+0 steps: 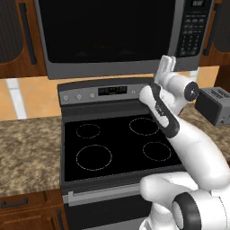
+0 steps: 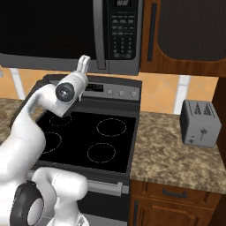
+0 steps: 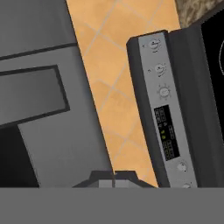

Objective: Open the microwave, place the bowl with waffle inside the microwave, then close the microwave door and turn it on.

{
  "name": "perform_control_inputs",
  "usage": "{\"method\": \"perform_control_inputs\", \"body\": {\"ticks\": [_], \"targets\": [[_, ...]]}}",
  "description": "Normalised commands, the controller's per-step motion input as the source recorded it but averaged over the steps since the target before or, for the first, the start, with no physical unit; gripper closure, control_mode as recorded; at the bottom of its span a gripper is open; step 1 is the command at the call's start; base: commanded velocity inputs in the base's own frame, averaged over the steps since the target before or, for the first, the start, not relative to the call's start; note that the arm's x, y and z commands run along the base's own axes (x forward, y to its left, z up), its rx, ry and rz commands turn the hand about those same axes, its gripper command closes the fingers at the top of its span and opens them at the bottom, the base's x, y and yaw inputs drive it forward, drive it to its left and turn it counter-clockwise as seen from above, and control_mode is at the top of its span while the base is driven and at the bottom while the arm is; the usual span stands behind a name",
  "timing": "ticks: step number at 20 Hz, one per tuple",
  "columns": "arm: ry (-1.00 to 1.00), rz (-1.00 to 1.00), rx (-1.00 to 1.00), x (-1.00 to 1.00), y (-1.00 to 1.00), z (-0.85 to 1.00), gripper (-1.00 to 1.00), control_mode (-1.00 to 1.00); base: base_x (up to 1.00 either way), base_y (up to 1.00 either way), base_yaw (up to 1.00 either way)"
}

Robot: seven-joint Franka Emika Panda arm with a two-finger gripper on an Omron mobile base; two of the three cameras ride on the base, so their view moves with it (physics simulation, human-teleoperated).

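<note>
Tool (image 1: 168, 63) together, empty, raised below microwave (image 1: 112, 36) | stove (image 1: 117, 143) beneath | toaster (image 2: 200, 122) right

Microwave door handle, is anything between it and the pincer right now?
Nothing visible is. The shut pincer is raised just below the microwave, near the door handle, with only open air above the stove.

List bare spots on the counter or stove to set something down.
Free: counter left of the stove; counter between stove and toaster; the stove's glass top. Crowded: under the microwave by the stove's control panel, where the shut end effector points forward.
</note>
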Motion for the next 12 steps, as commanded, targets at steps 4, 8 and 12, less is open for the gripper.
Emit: {"method": "perform_control_inputs", "body": {"ticks": [4,8,12], "targets": [[-0.3,0.14,0.29,-1.0,-0.69,0.25,1.0,-1.0,0.0,0.0,0.0],[-0.21,0.1,0.17,-1.0,-0.44,0.39,1.0,-1.0,0.0,0.0,0.0],[-0.06,0.07,0.14,-1.0,-0.44,0.77,1.0,-1.0,0.0,0.0,0.0]]}}
